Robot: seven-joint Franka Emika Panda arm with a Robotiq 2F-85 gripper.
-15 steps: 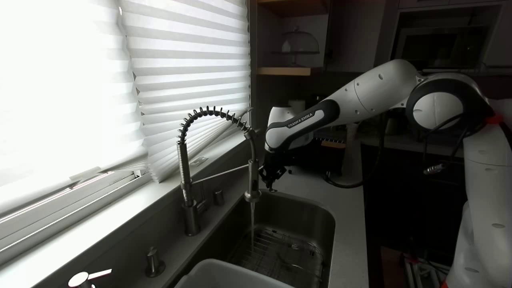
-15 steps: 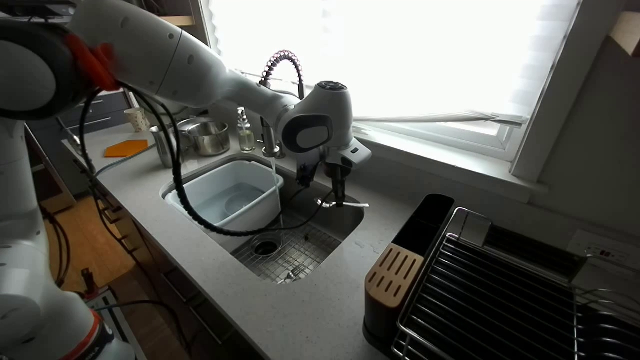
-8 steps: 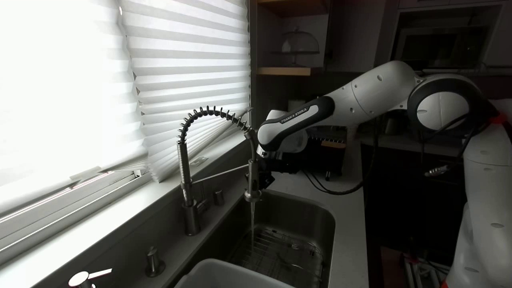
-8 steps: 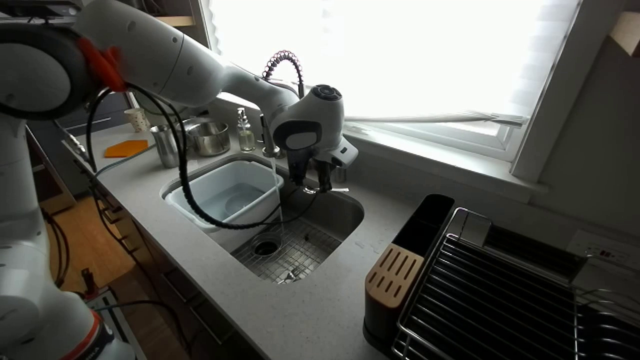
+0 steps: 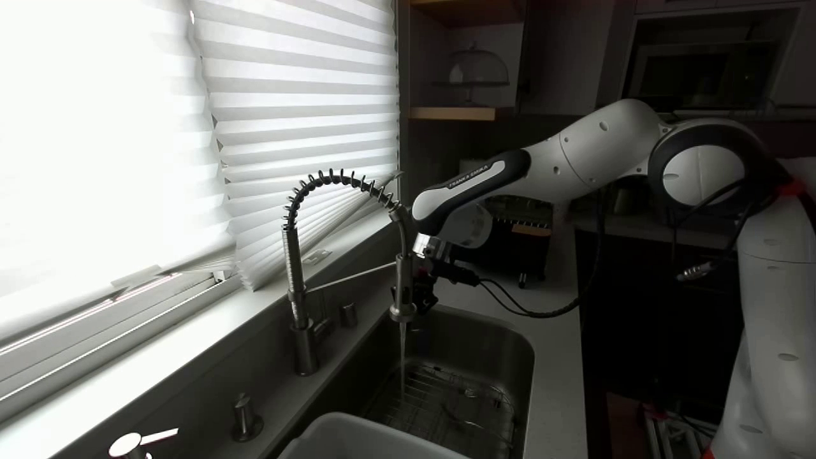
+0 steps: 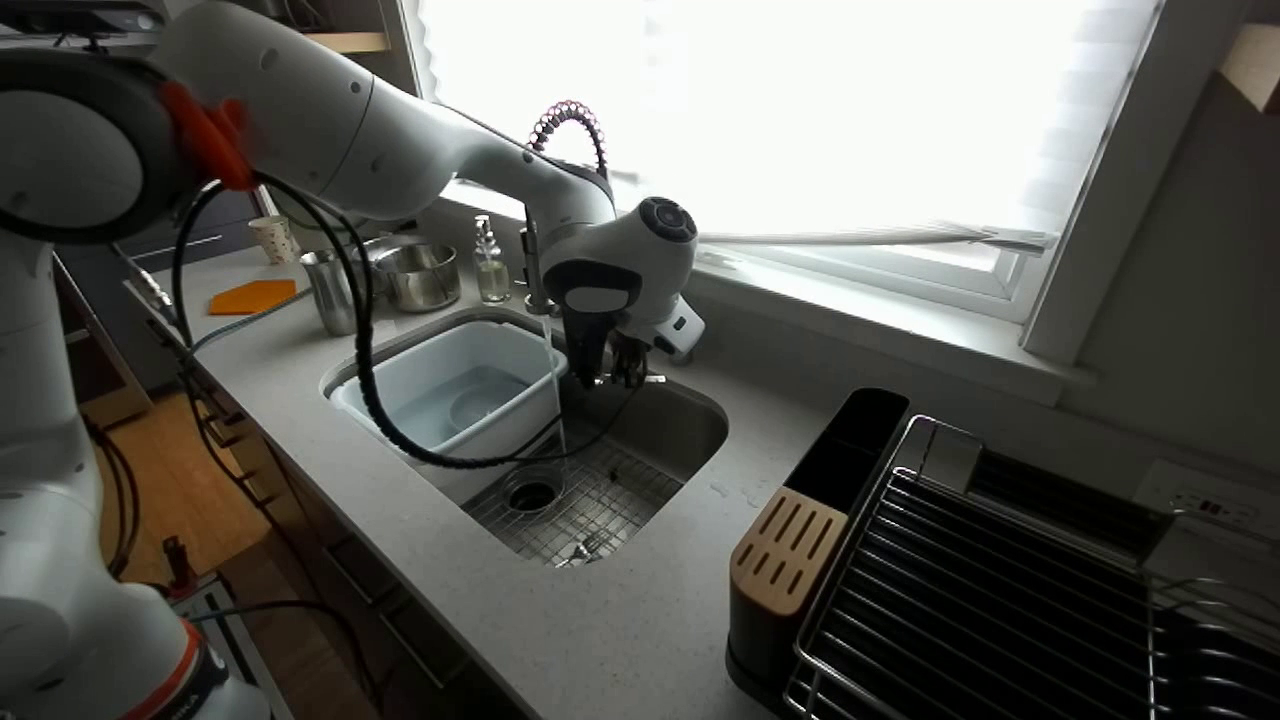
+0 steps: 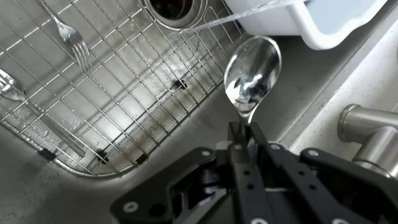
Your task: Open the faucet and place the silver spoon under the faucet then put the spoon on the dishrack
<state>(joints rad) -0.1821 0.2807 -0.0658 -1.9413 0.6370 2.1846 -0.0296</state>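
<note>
The faucet (image 5: 403, 287) arches over the sink, and a thin stream of water runs from its spray head; its coil (image 6: 566, 112) also shows behind my arm. My gripper (image 7: 244, 126) is shut on the silver spoon (image 7: 253, 68) by its handle. In the wrist view the bowl points away from the jaws, just short of the water stream (image 7: 230, 19). In an exterior view the gripper (image 6: 630, 375) hangs over the sink's back edge, with the handle end sticking out. In another exterior view the gripper (image 5: 424, 296) is partly behind the spray head. The dishrack (image 6: 985, 560) stands on the counter.
A white tub (image 6: 500, 345) fills part of the sink (image 6: 700, 430). Two forks, one here (image 7: 73, 39), lie on the sink's wire grid. A black utensil holder with a wooden top (image 6: 790, 560) adjoins the dishrack. Pots (image 6: 420, 275) and a soap bottle (image 6: 492, 265) stand behind.
My gripper has carried the spoon along the sink's back side toward the running water, and the wrist has turned. The spoon stayed in its grip. The water ran throughout.
</note>
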